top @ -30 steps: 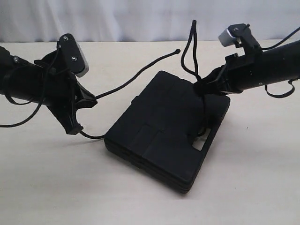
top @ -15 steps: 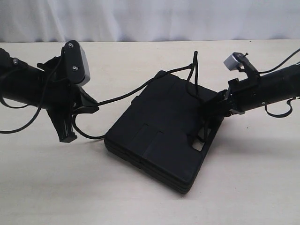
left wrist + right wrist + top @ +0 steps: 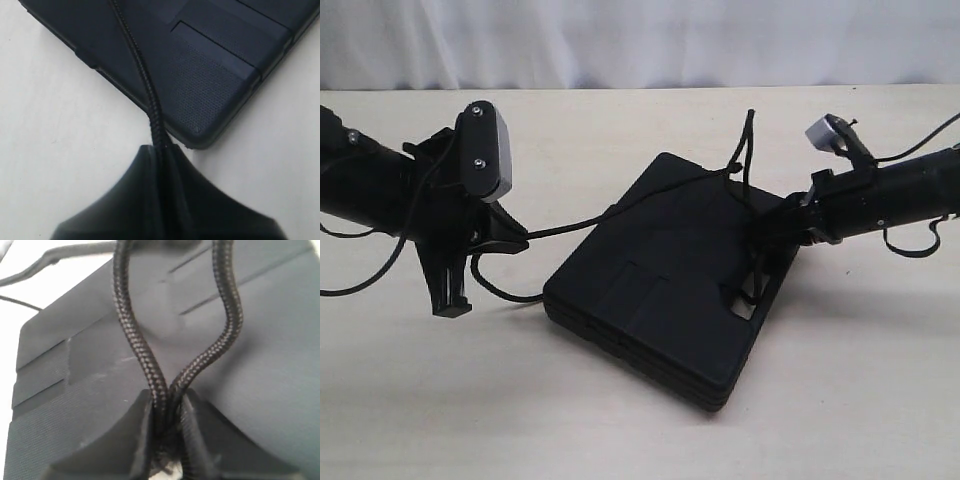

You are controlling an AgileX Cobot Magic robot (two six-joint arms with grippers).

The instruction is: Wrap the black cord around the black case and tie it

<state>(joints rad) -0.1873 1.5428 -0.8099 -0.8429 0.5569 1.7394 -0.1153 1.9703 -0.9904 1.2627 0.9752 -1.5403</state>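
The flat black case (image 3: 660, 275) lies in the middle of the table, its cut-out handle toward the right. The black cord (image 3: 620, 207) runs from my left gripper (image 3: 513, 238) across the case's top to a free end by the loop that my right gripper (image 3: 772, 228) holds. In the left wrist view the cord (image 3: 145, 80) runs straight into the left gripper (image 3: 161, 150), which is shut on it beside a corner of the case (image 3: 210, 75). In the right wrist view two strands of the cord (image 3: 137, 347) enter the right gripper (image 3: 167, 405), shut on them over the case (image 3: 90, 390). The cord loop (image 3: 748, 130) sticks up from the right gripper.
A slack bend of the cord (image 3: 500, 290) lies on the beige table (image 3: 470, 400) left of the case. A white backdrop (image 3: 640, 40) closes the far side. The arms' own cables (image 3: 910, 240) hang near the right arm.
The right gripper has moved down onto the case's right edge, pulling the raised cord loop down. The left gripper turned and the cord's free end has come down to the loop at the right gripper.
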